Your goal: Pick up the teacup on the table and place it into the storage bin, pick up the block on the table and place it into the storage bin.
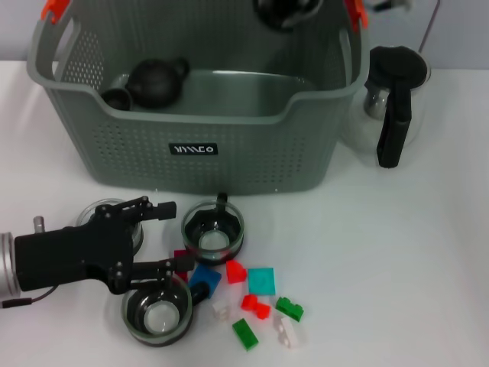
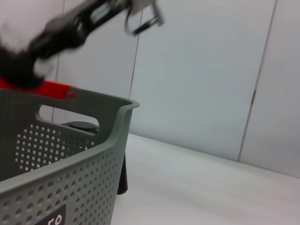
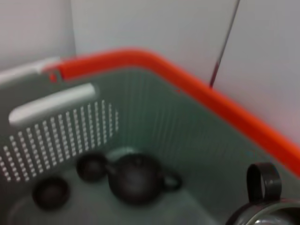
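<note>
Left claw [image 1: 163, 237] open by teacups; right wrist shows teapot [image 3: 136, 180].

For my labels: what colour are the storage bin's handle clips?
Orange, clearest in the head view: clips on the storage bin.

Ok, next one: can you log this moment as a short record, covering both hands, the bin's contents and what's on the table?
left hand: open, low over the table among the teacups
right hand: up above the storage bin
in bin: dark teapot, small dark cup
teacups on table: three, glass
blocks: scattered on the table in front of the bin
glass pitcher: on the table, right of the bin
</note>
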Tool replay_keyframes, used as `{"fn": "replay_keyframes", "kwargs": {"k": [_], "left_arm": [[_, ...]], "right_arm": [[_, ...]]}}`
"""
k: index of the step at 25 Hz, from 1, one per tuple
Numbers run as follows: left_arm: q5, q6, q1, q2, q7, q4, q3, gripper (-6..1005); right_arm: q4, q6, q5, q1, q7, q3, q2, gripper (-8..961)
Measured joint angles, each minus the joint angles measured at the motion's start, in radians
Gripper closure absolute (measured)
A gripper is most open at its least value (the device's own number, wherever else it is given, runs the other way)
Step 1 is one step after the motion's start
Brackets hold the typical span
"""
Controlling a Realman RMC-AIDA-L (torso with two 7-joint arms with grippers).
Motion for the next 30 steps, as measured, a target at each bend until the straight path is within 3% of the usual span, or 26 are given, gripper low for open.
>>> {"fn": "replay_keyframes", "kwargs": {"k": [2, 9, 16, 30], "left_arm": [[-0.001, -0.003, 0.000, -0.004, 0.000, 0.000, -0.002, 141], [-0.001, -0.008, -0.002, -0.010, 0.000, 0.005, -0.017, 141], [-0.001, 0.000, -0.002, -0.010, 0.000, 0.009, -0.022, 141], [0.000, 0.000, 0.001, -0.010, 0.000, 0.014, -0.023, 141]], "right_arm": [[0.106, 0.053, -0.010, 0.049, -0.006, -0.003, -0.007, 893], [0.191, 0.113, -0.046, 0.097, 0.004, -0.017, 0.013, 896], [0.290, 0.191, -0.049, 0.096, 0.005, -0.058, 0.024, 886], [0.327, 0.208, -0.048, 0.078, -0.008, -0.061, 0.026, 863]]}}
